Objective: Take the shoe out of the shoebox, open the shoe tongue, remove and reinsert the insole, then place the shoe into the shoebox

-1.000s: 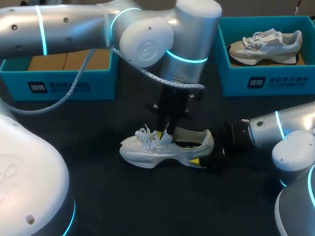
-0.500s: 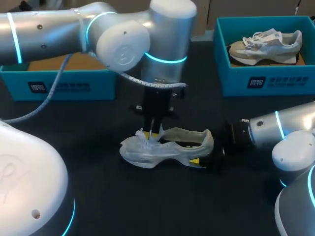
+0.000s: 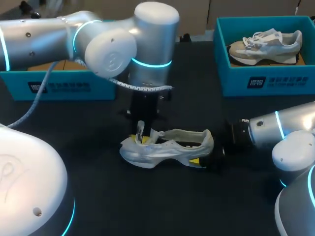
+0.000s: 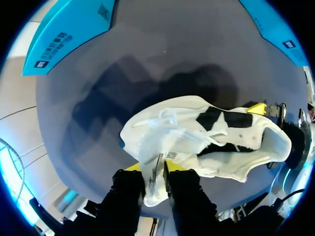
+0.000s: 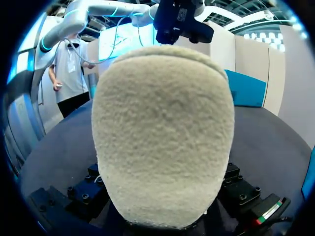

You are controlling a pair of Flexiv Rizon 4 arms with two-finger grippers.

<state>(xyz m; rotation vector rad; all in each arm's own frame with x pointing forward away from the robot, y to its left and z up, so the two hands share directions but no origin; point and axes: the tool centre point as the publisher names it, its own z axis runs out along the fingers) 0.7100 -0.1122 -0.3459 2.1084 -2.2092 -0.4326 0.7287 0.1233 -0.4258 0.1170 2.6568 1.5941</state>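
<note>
The white shoe point(image 3: 170, 147) stands sole-down on the table point(image 3: 147, 206), tongue point(image 3: 141, 130) raised.

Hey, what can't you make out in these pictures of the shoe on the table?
Insole: in the head view the sides of the shoe hide its inside; the left wrist view shows only dark patches in the opening.
Fingers of the right gripper: the shoe's heel fills the right wrist view and covers them.
Inside of the left shoebox: in the head view the left arm covers most of it.
</note>
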